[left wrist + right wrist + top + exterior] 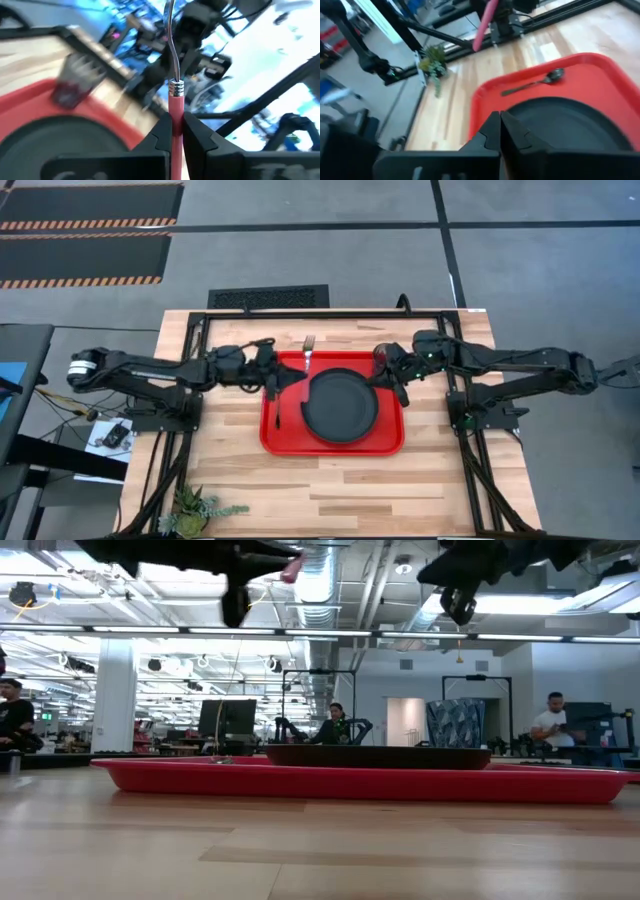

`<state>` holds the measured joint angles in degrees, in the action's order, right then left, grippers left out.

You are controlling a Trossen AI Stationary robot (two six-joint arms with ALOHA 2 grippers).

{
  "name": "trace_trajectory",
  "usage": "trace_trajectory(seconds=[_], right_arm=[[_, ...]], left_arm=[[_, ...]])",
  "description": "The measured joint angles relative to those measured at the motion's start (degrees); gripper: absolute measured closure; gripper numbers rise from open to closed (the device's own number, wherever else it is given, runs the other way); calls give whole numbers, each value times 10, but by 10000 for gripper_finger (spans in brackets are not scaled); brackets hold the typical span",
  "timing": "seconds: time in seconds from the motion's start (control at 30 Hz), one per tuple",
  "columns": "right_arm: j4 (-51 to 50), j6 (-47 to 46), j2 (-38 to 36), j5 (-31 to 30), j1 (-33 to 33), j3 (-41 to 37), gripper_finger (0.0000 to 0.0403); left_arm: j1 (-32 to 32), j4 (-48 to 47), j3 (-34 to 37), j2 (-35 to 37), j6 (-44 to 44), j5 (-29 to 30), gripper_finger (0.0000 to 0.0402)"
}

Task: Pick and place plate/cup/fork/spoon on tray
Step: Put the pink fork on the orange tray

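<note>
The red tray (270,430) lies mid-table with the black plate (340,405) on it. The dark spoon (535,82) lies on the tray's floor left of the plate. The dark-red cup (75,82) stands in the tray's far right corner, and also shows in the high view (382,354). My left gripper (275,380) is shut on the fork (308,345) above the tray's far left part. My right gripper (402,388) is shut and empty, above the tray's right side near the cup. My left gripper pinches the fork's red-pink handle (175,117) between its two fingers, a little behind the silver collar. The fork runs out past the fingertips with its tines away from the gripper. It is lifted clear, high above the tray; the handle also shows in the low view (292,568).
A small potted plant (200,505) stands at the table's near left corner. A black frame (330,313) runs along the table's far edge and sides. Bare wood lies in front of the tray. People sit in the room beyond the table.
</note>
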<state>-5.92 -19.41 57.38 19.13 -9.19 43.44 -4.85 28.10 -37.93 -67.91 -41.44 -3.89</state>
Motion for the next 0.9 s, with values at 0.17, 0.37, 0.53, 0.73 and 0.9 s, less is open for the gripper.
trace_trajectory(seconds=[0.17, 0.37, 0.53, 0.73, 0.9], right_arm=[[58, -72, 35, 0, 15, 0, 359], [145, -147, 59, -1, 20, 0, 302], [191, -186, 70, -34, 19, 1, 256], [235, -181, 113, -68, 19, 17, 225], [266, -180, 163, -71, 25, 36, 219]], left_arm=[[-37, 200, 0, -93, -26, -60, 397], [-55, 325, 0, -173, -76, -79, 397], [-55, 376, -10, -206, -95, -77, 397], [-55, 365, -31, -214, -90, -76, 397], [-63, 364, -31, -214, -95, -77, 397]])
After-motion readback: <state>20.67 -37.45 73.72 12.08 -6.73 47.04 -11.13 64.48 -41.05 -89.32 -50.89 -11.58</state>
